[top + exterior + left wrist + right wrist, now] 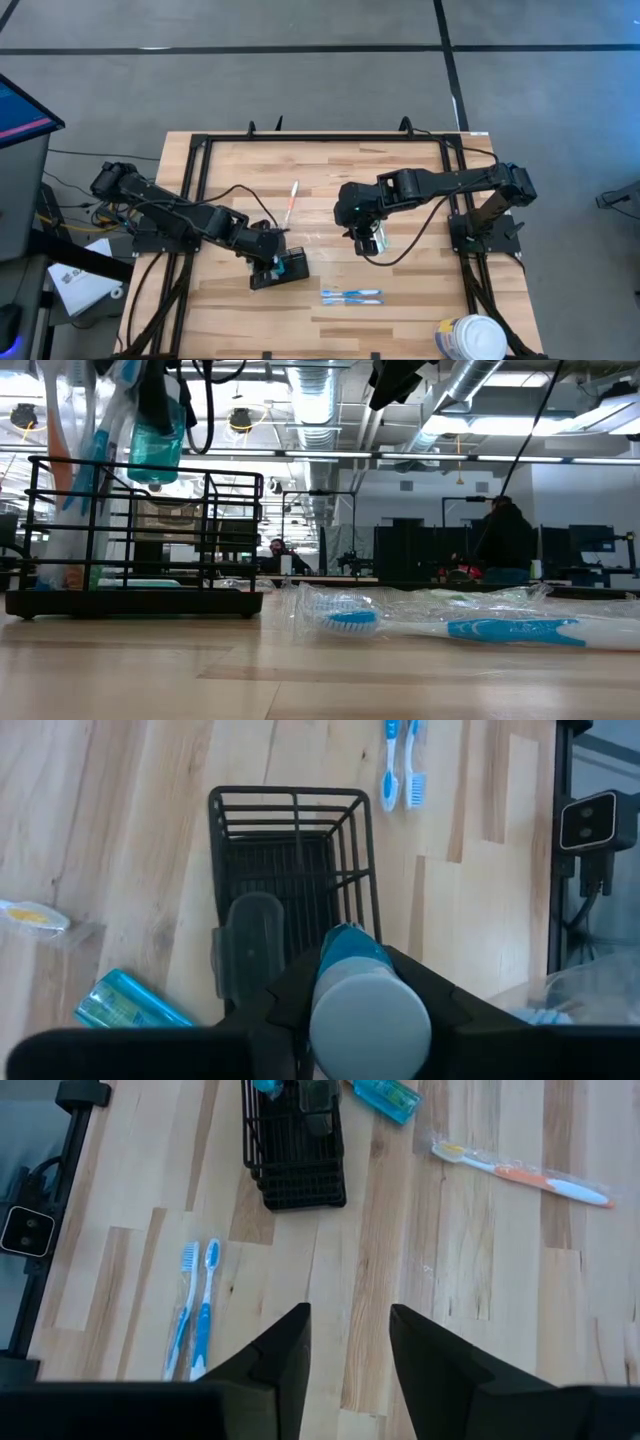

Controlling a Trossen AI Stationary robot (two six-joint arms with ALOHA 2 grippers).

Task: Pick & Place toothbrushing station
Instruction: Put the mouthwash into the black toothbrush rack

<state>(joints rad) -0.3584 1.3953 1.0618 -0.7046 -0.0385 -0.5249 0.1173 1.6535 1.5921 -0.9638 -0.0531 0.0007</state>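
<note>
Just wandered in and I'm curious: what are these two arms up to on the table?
The left claw is holding a blue and white tube over a black wire holder on the wooden table, apparently about to put it in. The right claw hangs open and empty above the table. A pair of blue toothbrushes and an orange toothbrush lie loose on the wood, and a white tub stands at the table's edge.

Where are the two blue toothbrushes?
In the high view, the blue toothbrushes lie flat near the table's front edge, just right of the black wire holder.
</note>
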